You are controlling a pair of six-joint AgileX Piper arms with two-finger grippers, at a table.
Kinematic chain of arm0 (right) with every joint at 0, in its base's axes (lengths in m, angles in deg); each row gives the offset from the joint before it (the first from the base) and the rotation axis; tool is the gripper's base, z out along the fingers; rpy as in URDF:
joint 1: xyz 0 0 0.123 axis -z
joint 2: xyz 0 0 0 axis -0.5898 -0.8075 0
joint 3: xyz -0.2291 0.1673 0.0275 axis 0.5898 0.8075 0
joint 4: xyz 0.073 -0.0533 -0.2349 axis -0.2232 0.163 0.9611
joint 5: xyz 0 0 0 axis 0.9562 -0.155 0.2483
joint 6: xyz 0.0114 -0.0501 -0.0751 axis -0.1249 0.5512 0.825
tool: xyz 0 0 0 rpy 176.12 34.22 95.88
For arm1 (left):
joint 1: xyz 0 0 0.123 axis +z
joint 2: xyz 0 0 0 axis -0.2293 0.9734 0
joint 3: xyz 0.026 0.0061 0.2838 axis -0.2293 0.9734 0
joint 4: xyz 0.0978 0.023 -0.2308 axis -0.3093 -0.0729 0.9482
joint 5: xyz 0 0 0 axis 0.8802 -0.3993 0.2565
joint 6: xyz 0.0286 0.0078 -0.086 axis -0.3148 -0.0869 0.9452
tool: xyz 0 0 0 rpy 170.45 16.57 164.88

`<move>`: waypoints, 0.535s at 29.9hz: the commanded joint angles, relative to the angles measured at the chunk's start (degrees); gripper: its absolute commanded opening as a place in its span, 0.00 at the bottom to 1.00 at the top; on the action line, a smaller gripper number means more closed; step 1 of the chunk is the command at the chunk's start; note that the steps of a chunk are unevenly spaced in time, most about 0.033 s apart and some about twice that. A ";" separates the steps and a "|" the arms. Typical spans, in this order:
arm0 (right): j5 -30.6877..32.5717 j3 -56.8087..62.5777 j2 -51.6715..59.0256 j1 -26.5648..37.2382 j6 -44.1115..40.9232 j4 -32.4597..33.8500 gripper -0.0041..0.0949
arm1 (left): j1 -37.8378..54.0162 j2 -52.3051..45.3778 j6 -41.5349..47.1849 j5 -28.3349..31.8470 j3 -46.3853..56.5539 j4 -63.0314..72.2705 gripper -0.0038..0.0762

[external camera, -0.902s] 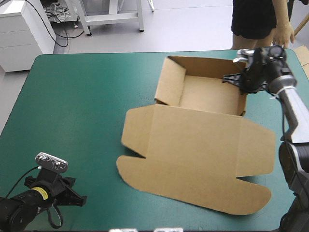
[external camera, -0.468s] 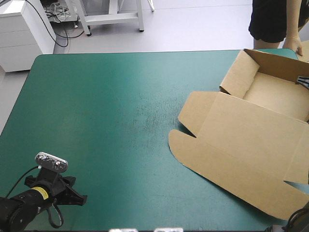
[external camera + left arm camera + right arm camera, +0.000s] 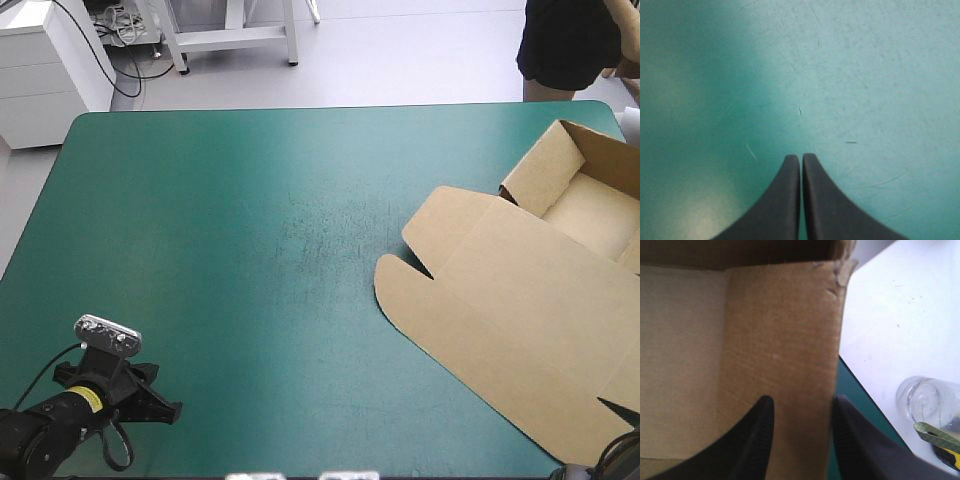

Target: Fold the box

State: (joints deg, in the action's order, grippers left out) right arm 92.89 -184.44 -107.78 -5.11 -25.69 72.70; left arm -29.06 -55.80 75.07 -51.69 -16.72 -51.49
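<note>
The box [image 3: 520, 290] lies far right of frame, tray upper right, lid flat; its right part is cut off. R tool [image 3: 801, 405] is opening, at a tray wall. Best to grip firm, no tearing. L tool [image 3: 801, 157] is closed, empty, over bare surface [image 3: 200, 220]. R arm unseen from above.

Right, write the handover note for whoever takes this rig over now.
Left tool: shut, holding nothing, over the teal-green table at its near left corner.
Right tool: opening at the box, by a raised tray wall.
Box: at the table's right edge, partly out of the high view.
Done: tray walls raised.
To do: the lid lies flat, unfolded, toward the near edge.
</note>
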 commanded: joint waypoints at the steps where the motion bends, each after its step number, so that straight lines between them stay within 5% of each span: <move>1: -1.44 -1.29 3.50 0.21 0.06 1.40 0.52 | -0.35 0.14 0.39 3.33 -1.29 0.62 0.04; 10: -1.44 -1.29 5.53 0.21 0.46 -5.92 0.48 | -0.35 0.14 0.39 3.33 -1.29 0.62 0.04; 16: -1.44 -1.29 10.94 0.21 4.69 -10.44 0.20 | -0.35 0.14 0.39 3.33 -1.29 0.62 0.04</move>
State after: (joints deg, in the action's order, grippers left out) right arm 92.94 -184.32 -102.53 -5.11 -22.61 63.65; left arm -29.06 -55.80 75.07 -51.64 -16.72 -51.35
